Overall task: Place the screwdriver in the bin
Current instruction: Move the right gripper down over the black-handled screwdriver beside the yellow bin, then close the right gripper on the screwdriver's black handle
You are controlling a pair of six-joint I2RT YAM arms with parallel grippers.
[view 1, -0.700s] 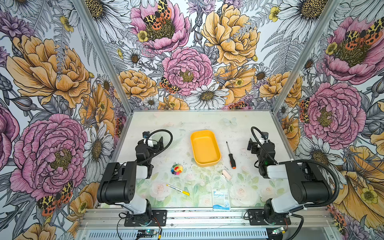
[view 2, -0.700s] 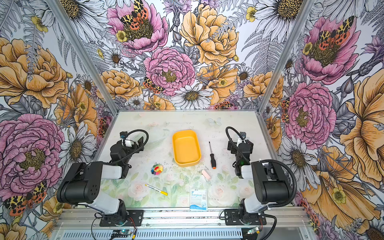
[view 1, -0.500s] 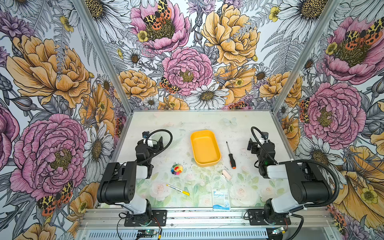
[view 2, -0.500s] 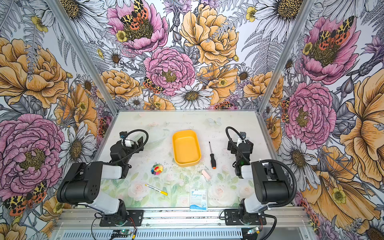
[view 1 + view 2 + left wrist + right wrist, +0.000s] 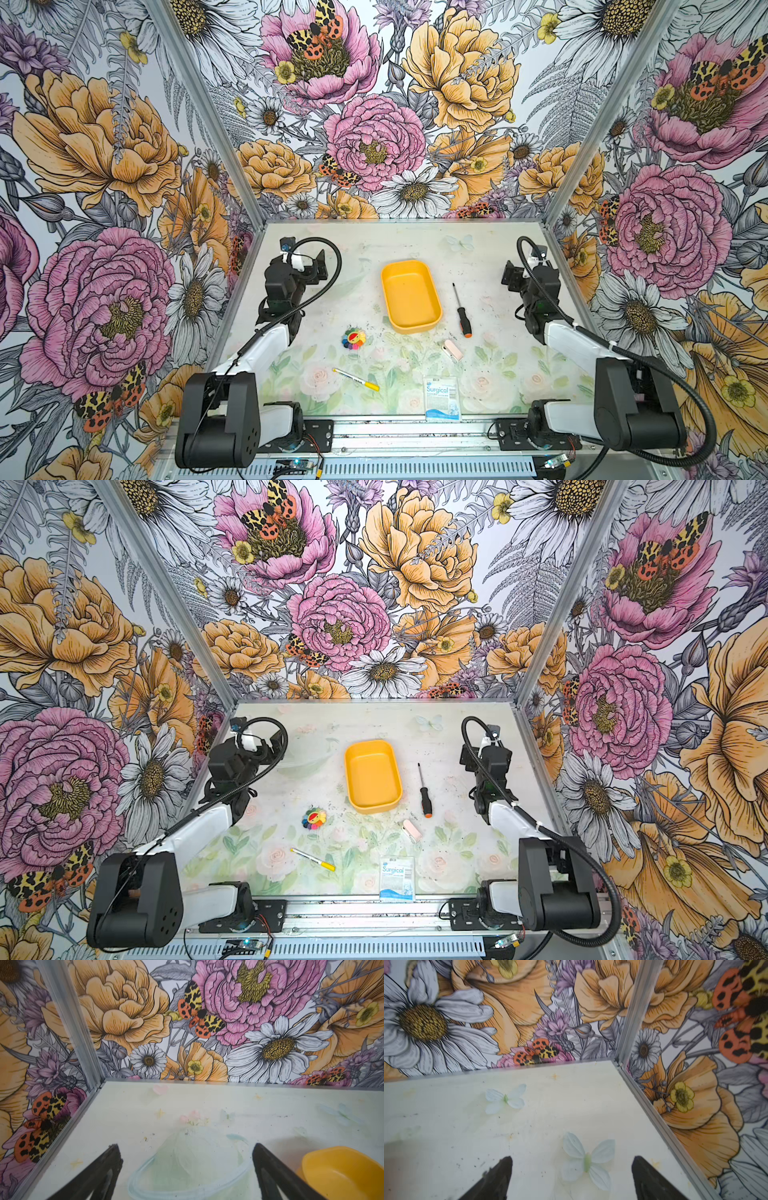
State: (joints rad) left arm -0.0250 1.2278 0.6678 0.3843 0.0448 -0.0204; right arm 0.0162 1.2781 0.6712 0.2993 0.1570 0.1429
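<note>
Only the arms changed against the top views from a moment earlier: same layout, different arm poses, no start made on the task. Screwdriver (image 5: 462, 312) flat on the bench (image 5: 365, 245), just beside the bin (image 5: 409, 297) on the right arm's side and apart from its wall, thin shaft toward the back wall, orange-red butt toward the robot; same placing in both top views (image 5: 424, 792). Bin empty and upright near mid-bench. Right tool (image 5: 572, 1159) spread wide with nothing between the jaws, parked toward the back right corner over bare bench with printed butterflies, well apart from the screwdriver. Left tool (image 5: 186, 1147) likewise spread and empty on its own side, with only a corner of the bin caught in its wrist view. Judged from this: whole task outstanding, approach not begun. Probably a job for the right arm as the nearer one: swing inward, come down over the black handle, close across it, lift, carry the short way over the rim, let go. Worth minding: a slim round handle apt to roll from a closing jaw, and a light bin easily nudged if clipped in passing. Marker pen (image 5: 356, 379) and small pink block (image 5: 452, 350) nearer the robot, clear of that path
</note>
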